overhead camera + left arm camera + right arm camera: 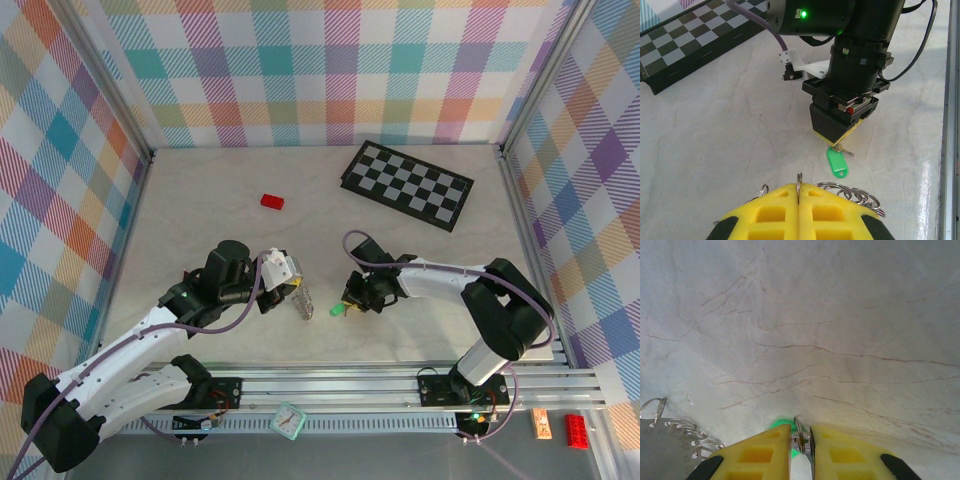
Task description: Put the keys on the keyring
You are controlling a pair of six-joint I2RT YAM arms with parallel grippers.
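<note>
Right claw point(801, 432): yellow fingers drawn nearly together, with a narrow slit between them. The small metal end of the green key point(836, 162) is pinched in that slit. The claw points steeply down at the table point(715, 140), near its front edge and slightly right of centre.

Green key: the plastic head sits just past the fingertips, low against the table; whether it touches the surface cannot be told. In the overhead view its long axis runs left to right, with the metal end in the right claw and the green head pointing left, toward the other arm.

Left claw point(799, 187): fingers pressed together, with one wire loop of the keyring point(852, 192) nipped upright in the seam. Most of the remaining silvery coils bunch to one side of the fingertips. The keyring is near the green key but apart from it.

Markings: a grey plate point(660, 455) beside the coils carries small marks, too blurred to read.
</note>
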